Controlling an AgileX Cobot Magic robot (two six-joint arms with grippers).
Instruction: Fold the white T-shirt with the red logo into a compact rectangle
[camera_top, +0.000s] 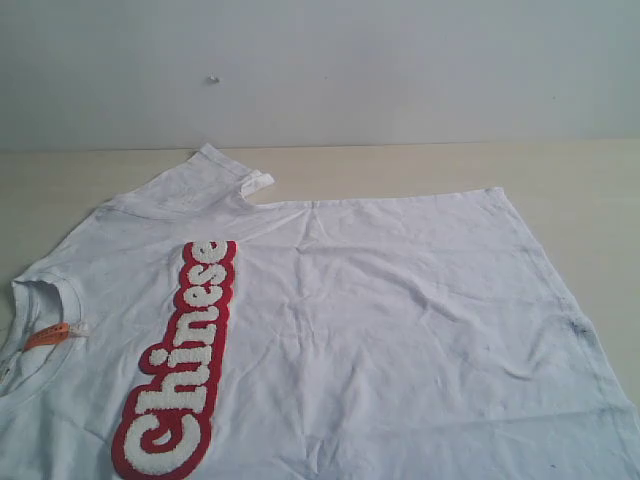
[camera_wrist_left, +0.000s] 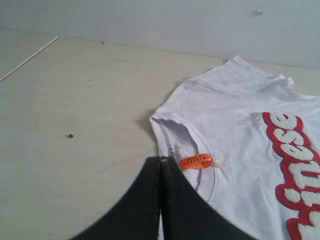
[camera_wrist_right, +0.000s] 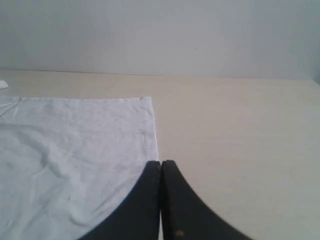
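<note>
Item I see: white T-shirt (camera_top: 400, 320), spread flat on the surface (camera_top: 590, 190), red logo (camera_top: 185, 370) facing up near the collar. Left jaws closed, empty, in the air short of the shirt. Right jaws closed, empty, in the air away from the hem edge.

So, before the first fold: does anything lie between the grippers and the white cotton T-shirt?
Nothing visible does. The shut left gripper points at the collar of the white short-sleeved T-shirt, by its orange neck tag; the shut right gripper at its hem edge.
</note>
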